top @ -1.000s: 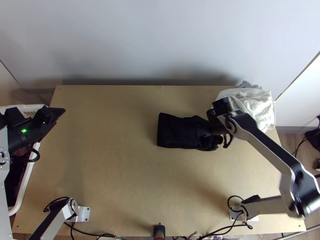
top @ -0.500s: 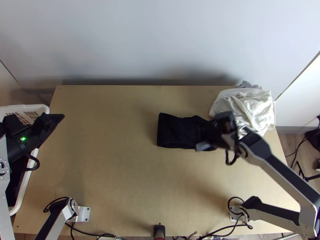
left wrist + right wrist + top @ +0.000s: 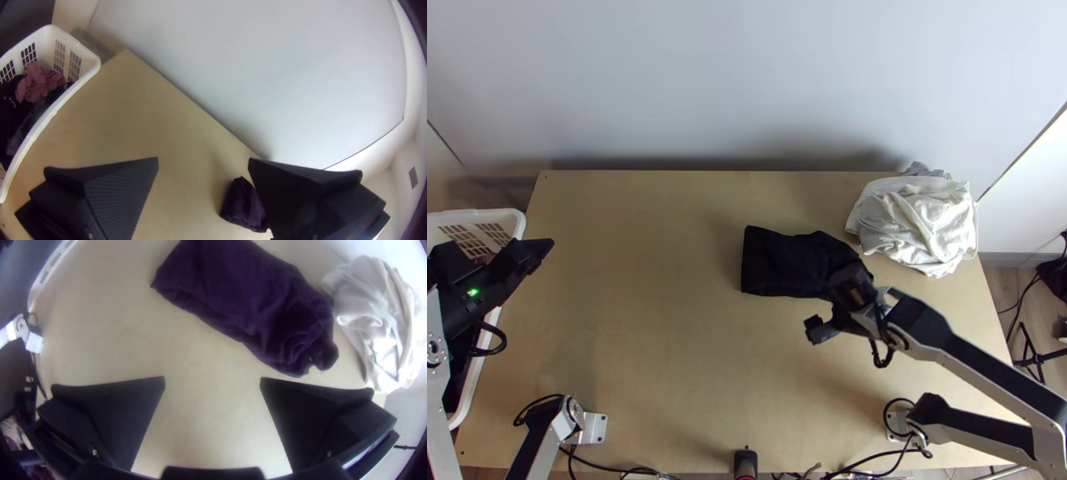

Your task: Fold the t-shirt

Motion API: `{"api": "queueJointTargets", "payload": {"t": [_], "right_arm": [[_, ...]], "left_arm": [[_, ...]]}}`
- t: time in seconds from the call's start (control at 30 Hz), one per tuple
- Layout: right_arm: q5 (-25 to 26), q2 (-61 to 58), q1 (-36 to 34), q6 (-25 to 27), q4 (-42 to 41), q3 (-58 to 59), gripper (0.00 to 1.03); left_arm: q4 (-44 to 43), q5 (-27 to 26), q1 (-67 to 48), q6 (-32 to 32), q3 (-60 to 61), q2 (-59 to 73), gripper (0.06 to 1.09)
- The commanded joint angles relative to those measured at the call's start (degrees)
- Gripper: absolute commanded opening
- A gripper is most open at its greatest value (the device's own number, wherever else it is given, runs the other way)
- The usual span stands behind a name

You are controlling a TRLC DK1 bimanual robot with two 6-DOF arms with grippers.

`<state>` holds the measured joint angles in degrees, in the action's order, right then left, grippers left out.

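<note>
At the far left, white basket (image 3: 507,215) beside the surface (image 3: 651,344), pink cloth (image 3: 35,84) and dark clothes (image 3: 13,113) inside. Left gripper (image 3: 495,258) is over the basket side and the surface's left edge, fingers wide apart, nothing held. Dark t-shirt (image 3: 779,260) lies right of centre on the surface, in a compact oblong: left end flat with a fairly straight edge, right end bunched and wrinkled. Right gripper (image 3: 833,308) is at the near side of that bunched end, fingers wide apart, bare surface between them in its wrist view, no cloth held; probably not touching the shirt. Far right corner: white cloth (image 3: 923,224) in a crumpled heap, apart from the shirt.
</note>
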<state>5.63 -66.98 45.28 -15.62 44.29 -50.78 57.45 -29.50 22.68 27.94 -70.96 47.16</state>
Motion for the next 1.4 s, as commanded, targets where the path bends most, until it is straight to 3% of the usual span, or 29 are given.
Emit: {"api": "queueJointTargets", "payload": {"t": [0.0, 0.1, 0.23, 0.33, 0.5, 0.57, 0.8, 1.03, 1.37], "right_arm": [[12.4, -3.9, 6.8, 8.8, 3.6, 0.2, 0.99], [15.1, -5.1, 8.0, 12.3, 5.5, -1.5, 0.98], [24.9, -6.1, 13.0, 21.0, 4.6, -1.3, 0.98], [26.4, -8.1, 14.1, 24.8, 3.0, -2.3, 0.98], [32.4, -11.9, 16.5, 33.2, -6.5, 0.5, 0.98], [33.0, -13.1, 16.6, 36.7, -11.5, 2.9, 0.98], [33.4, -17.3, 16.9, 39.5, -17.0, 4.6, 0.98], [33.7, -20.2, 11.3, 49.1, -29.2, 7.4, 0.98], [33.7, -25.1, 6.5, 57.4, -40.3, 9.1, 0.98]], "left_arm": [[0.5, 0.1, 1.3, -1.9, -0.3, -0.8, 1.04], [1.0, 0.0, 1.3, -2.0, -0.1, -0.8, 1.04], [1.1, 0.0, 1.3, -2.5, 0.3, -1.0, 1.04], [1.3, 0.0, 1.4, -2.9, 0.6, -1.1, 1.04], [1.3, 0.0, 1.6, -3.4, 1.3, -1.6, 1.04], [1.3, 0.0, 1.7, -3.6, 1.7, -2.1, 1.04], [2.1, 0.0, 3.0, -5.7, 2.3, -3.1, 1.04], [2.0, -0.5, 3.2, -5.9, 1.8, -3.3, 1.04], [1.5, -1.1, 3.2, -6.5, 1.6, -3.2, 1.04]]}}
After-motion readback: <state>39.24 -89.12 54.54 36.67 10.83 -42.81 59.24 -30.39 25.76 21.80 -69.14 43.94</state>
